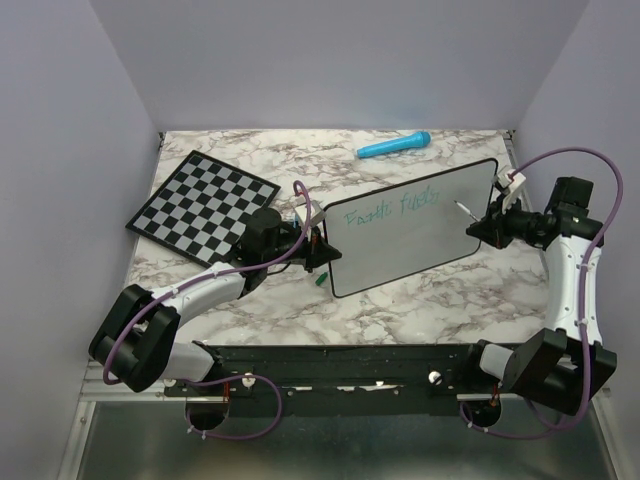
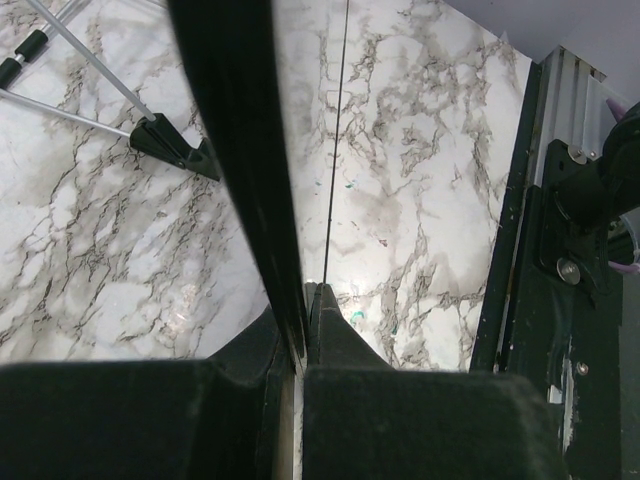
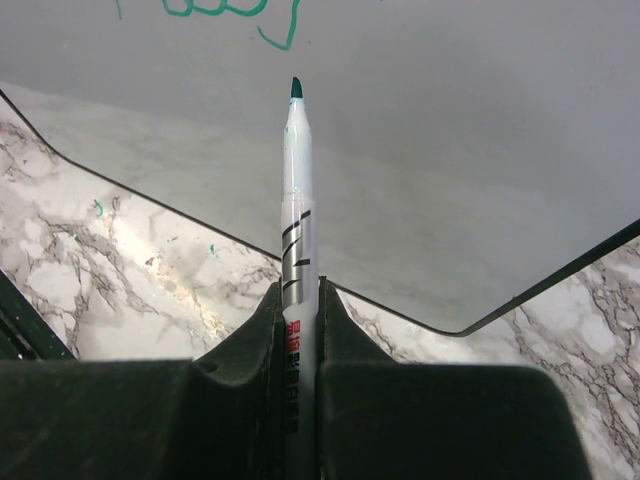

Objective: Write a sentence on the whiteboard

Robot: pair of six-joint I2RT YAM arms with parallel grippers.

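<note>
Chequered board (image 1: 203, 206) is laid upper left on marbled tabletop (image 1: 420, 310); blue microphone-shaped object (image 1: 394, 146) placed upper centre; small green piece (image 1: 320, 280) seen mid-frame.

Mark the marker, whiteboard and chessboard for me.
marker (image 3: 298, 245), right wrist view, striped part of the barrel.
whiteboard (image 1: 415, 245), top external view, blank area of the white surface.
chessboard (image 1: 203, 205), top external view, centre squares.

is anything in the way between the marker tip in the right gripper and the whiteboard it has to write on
Nothing visible. The marker in the right gripper points at bare whiteboard near the green sentence. The left gripper clamps the board's left edge, clear of that spot.
</note>
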